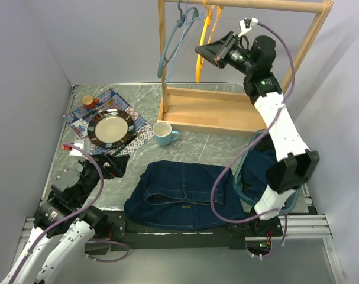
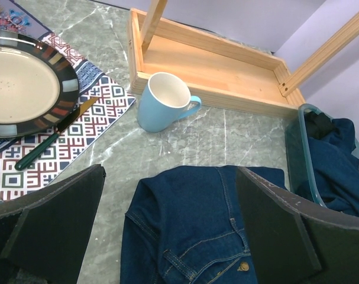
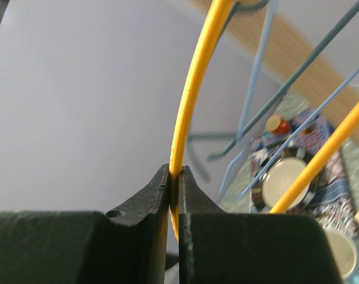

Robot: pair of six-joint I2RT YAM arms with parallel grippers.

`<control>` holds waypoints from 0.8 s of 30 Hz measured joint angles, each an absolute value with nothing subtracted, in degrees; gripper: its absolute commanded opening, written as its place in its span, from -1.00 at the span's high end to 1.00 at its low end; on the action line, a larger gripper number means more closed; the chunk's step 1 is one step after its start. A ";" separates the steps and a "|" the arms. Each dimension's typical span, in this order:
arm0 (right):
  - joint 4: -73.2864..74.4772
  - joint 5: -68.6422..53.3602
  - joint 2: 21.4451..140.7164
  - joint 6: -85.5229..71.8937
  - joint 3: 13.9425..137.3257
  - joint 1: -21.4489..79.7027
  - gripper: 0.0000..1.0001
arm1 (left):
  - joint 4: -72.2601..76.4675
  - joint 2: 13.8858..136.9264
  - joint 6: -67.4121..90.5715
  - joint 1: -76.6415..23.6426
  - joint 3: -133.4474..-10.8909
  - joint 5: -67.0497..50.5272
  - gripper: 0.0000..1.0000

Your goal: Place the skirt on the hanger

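The marbled table [image 1: 203, 151] fills the middle of the top view, and the wooden rack [image 1: 209, 112] stands at its upper centre. The denim skirt [image 1: 182, 195] lies rumpled on the table at lower centre, with neither arm touching it. At upper right, the right gripper [image 3: 174, 171] is pinched tight on the yellow hanger [image 3: 194, 89] that hangs from the rack's rail. At lower left, the left gripper [image 2: 169, 195] is spread wide and holds nothing. A blue mug [image 1: 162, 134] stands between the skirt and the rack.

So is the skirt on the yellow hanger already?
No, the skirt lies flat on the table while the right fingers pinch the bare yellow hanger up at the rack.
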State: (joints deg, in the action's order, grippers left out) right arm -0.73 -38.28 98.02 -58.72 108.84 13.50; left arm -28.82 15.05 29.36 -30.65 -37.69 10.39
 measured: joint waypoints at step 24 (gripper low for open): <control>38.06 -56.60 48.95 5.30 64.86 13.74 1.00 | -13.98 23.66 -13.23 -30.65 -45.50 -25.08 -0.94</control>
